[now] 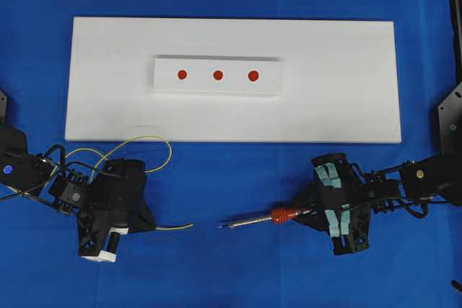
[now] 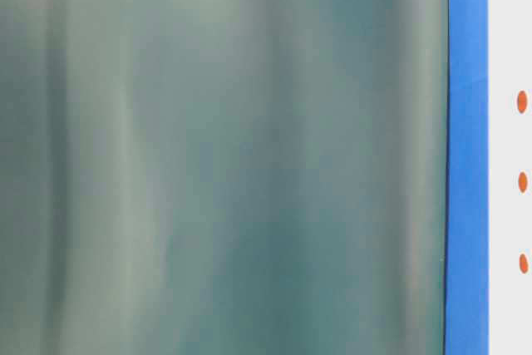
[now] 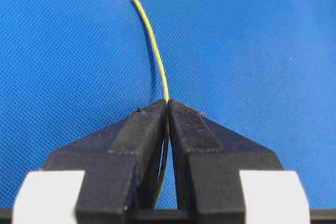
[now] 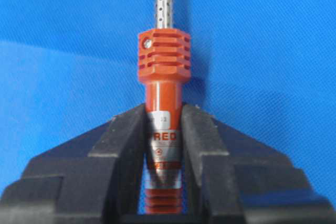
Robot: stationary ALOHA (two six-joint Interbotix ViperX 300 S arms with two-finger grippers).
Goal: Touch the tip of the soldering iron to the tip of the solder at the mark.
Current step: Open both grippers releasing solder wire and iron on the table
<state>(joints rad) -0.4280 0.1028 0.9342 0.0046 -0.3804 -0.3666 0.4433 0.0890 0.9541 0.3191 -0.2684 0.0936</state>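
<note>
2 hands grip: left hand (image 3: 167, 109) pinches the solder (image 3: 155, 51) (nearly closed), right hand (image 4: 164, 116) clamps the soldering iron (image 4: 163, 61).

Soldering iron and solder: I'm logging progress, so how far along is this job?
Done: the left gripper is shut on the thin yellow solder wire, and the right gripper is clamped on the red-orange ribbed soldering iron. In hand: both sit over the blue cloth, tips apart, pointing at each other. Left: bringing both tips to a red mark on the white block and touching them.
</note>
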